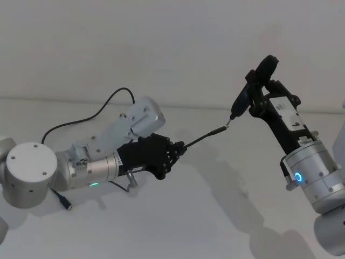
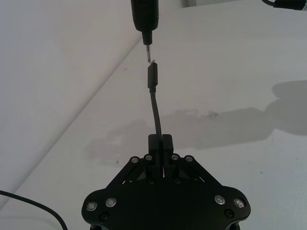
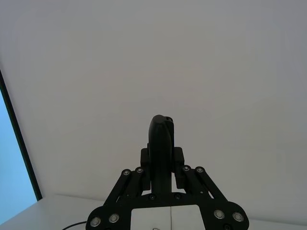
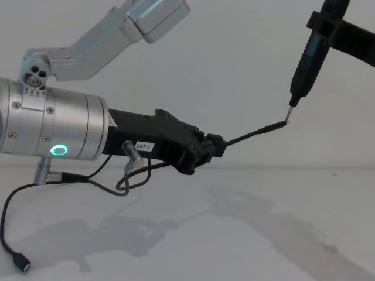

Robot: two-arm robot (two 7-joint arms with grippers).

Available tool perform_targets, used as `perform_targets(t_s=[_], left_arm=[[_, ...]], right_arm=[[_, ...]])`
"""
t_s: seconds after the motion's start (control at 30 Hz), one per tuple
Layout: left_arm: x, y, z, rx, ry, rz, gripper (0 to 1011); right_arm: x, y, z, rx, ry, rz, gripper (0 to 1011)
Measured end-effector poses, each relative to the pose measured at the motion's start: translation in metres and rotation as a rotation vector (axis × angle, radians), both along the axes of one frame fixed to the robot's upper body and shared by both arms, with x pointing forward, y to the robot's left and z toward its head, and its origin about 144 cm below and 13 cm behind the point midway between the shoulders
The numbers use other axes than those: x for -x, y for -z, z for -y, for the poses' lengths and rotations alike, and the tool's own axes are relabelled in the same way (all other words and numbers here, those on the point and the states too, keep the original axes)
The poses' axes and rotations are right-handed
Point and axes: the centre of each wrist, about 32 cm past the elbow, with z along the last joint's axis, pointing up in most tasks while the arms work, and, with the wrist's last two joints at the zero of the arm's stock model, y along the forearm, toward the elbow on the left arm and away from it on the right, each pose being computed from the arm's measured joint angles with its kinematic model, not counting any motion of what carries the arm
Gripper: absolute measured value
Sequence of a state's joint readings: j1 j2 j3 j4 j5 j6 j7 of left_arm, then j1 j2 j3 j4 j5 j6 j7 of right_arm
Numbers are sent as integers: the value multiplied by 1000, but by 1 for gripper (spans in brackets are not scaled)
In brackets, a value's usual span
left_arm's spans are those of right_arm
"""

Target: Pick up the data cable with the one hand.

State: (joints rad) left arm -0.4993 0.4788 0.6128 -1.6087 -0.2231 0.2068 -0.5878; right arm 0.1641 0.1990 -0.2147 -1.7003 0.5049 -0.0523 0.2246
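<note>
My left gripper (image 1: 178, 147) (image 2: 160, 141) (image 4: 215, 146) hangs above the white table and is shut on the data cable (image 1: 202, 137) (image 2: 154, 103) (image 4: 252, 134). A short stiff stretch of the black cord juts out past the fingers and ends in a slim plug (image 1: 216, 130) (image 2: 152, 75) (image 4: 274, 125). The rest of the cord trails behind the left arm in a loop (image 1: 97, 113). My right gripper (image 1: 257, 89) (image 3: 162, 153) (image 4: 328, 24) is raised at the right and is shut on a dark pen-shaped tool (image 1: 240, 102) (image 2: 145, 19) (image 3: 160, 139) (image 4: 304, 61). That tool's metal tip is touching or nearly touching the plug's end.
A short black robot wire with a small plug (image 1: 66, 204) (image 4: 22, 263) dangles under the left arm. The white table (image 1: 215, 216) stretches below both arms. A pale wall stands behind it.
</note>
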Motion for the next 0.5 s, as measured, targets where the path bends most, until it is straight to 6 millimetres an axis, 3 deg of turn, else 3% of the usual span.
perform_targets(t_s=[0.5], left_arm=[[0, 0, 0, 0, 0, 0, 43]], right_arm=[[0, -1, -1, 5, 0, 4, 268]])
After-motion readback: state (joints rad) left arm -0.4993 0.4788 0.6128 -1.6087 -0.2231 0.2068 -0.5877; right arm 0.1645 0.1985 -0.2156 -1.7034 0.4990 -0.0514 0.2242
